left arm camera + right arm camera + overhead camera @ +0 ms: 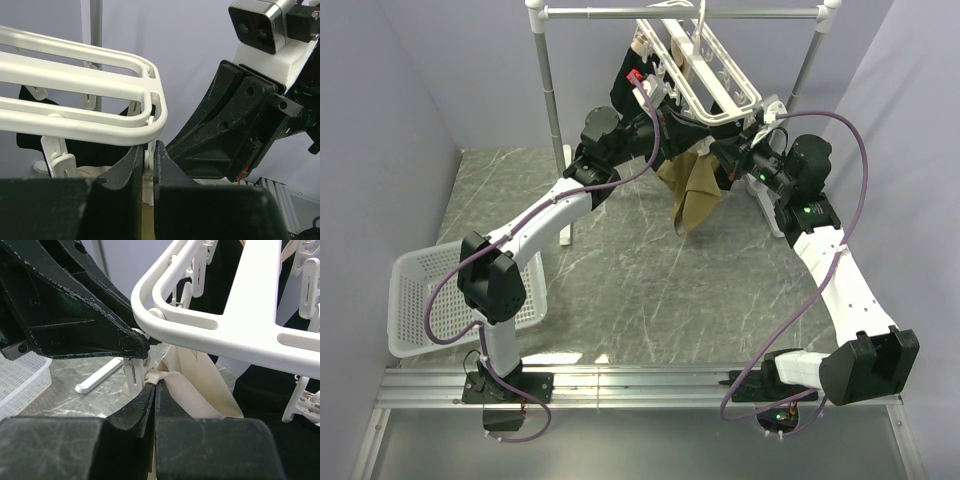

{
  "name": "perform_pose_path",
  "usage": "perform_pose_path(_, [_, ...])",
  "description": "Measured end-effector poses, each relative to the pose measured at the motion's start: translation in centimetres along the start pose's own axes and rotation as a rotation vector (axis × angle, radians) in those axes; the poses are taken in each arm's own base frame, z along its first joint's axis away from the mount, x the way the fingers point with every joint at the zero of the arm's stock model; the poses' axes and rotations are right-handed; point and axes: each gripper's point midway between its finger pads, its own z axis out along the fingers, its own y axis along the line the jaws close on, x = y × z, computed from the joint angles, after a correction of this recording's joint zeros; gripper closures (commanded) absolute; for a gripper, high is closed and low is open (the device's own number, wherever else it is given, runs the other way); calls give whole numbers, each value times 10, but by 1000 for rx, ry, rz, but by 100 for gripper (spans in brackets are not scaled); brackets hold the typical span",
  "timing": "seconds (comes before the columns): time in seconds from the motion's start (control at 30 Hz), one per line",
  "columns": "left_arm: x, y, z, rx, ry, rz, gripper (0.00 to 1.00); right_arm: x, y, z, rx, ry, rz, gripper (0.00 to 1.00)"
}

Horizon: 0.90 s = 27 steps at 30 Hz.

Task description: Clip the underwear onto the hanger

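Tan fabric, right wrist view: the soft khaki-beige fabric underwear (197, 385) drapes in smooth, flat folds just below the near corner of the hanger. Its paler band runs up to the fingertips.
Right gripper, right wrist view: the matte black right gripper (152, 382) has its fingers pressed together on the top edge of the underwear.
Hanger, right wrist view: the white, glossy plastic rectangular hanger (225, 325) has rounded corners, flat crossbars and small dangling pegs.
Left gripper, right wrist view: the scuffed black left gripper (144, 346) reaches in from the left. Its tip is at the head of a small white plastic clip (132, 372) under the hanger's corner.
Surroundings, right wrist view: a black cloth garment (260, 400) hangs behind. A white plastic mesh basket (20, 385) sits on the grey marbled table (75, 400).
Left wrist view: the left fingers (125, 170) stand nearly together, pinching the clip. The hanger's rounded rails are just above, and a sliver of tan shows low in the gap.
Top view: the underwear hangs in a crumpled vertical bunch between both grippers, above the table. The hanger is tilted and hooked on a grey-white metal pole rack (680, 14). The basket is well apart, at the left.
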Motion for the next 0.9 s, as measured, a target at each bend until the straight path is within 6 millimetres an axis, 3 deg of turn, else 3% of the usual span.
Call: perform_pose_path(0.9, [-4, 2, 0, 0, -20, -46, 64, -3, 2, 0, -15, -10, 10, 100])
